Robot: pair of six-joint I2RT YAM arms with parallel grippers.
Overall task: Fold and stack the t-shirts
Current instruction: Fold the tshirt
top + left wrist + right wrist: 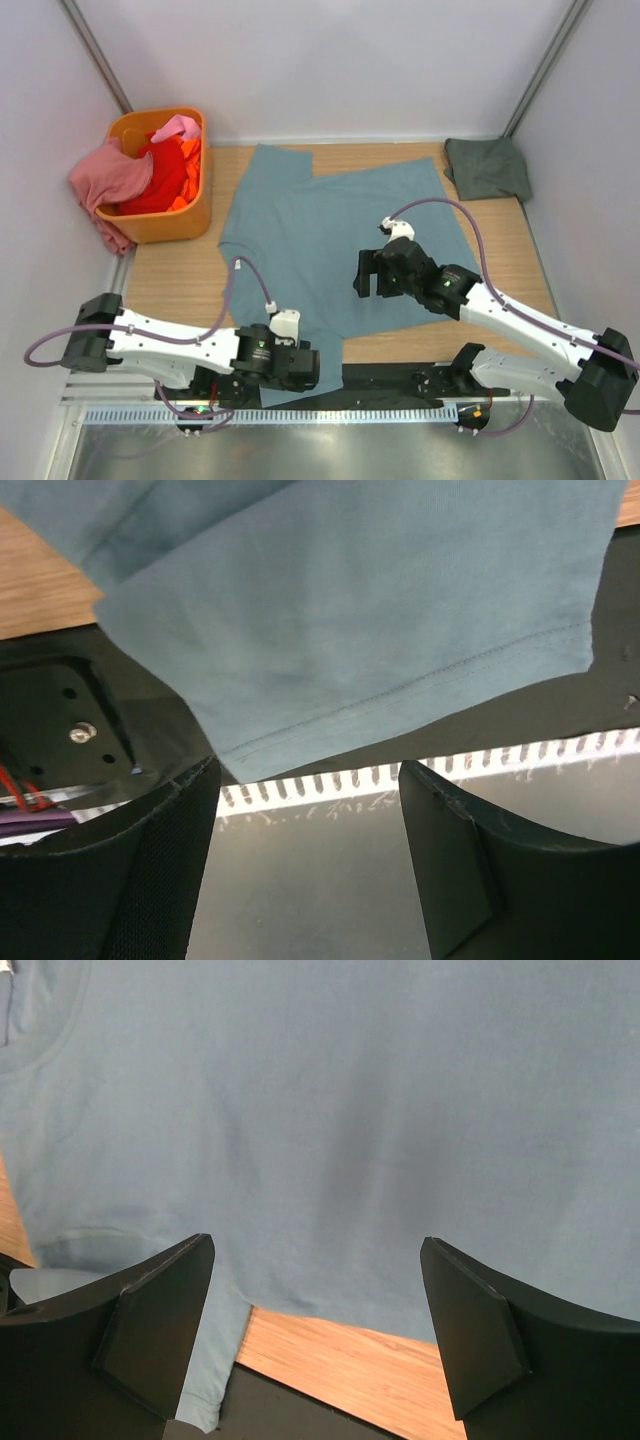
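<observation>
A large dusty blue-teal t-shirt (320, 235) lies spread flat on the wooden table. A dark grey-green t-shirt (488, 168) lies folded at the back right. A pink t-shirt (110, 180) hangs over the rim of the basket, with a red one (160, 182) and an orange one (189, 165) inside. My left gripper (303, 367) is open and empty at the blue shirt's near hem (400, 695), which hangs over the table's front edge; it is open in the left wrist view (310, 865). My right gripper (366, 272) is open and empty just above the blue shirt's right middle (330, 1120); it is open in the right wrist view (318, 1335).
An orange plastic basket (165, 228) stands at the back left. A black base plate (400, 378) and a slotted metal rail (480, 755) run along the near edge. White walls close in the left, back and right sides.
</observation>
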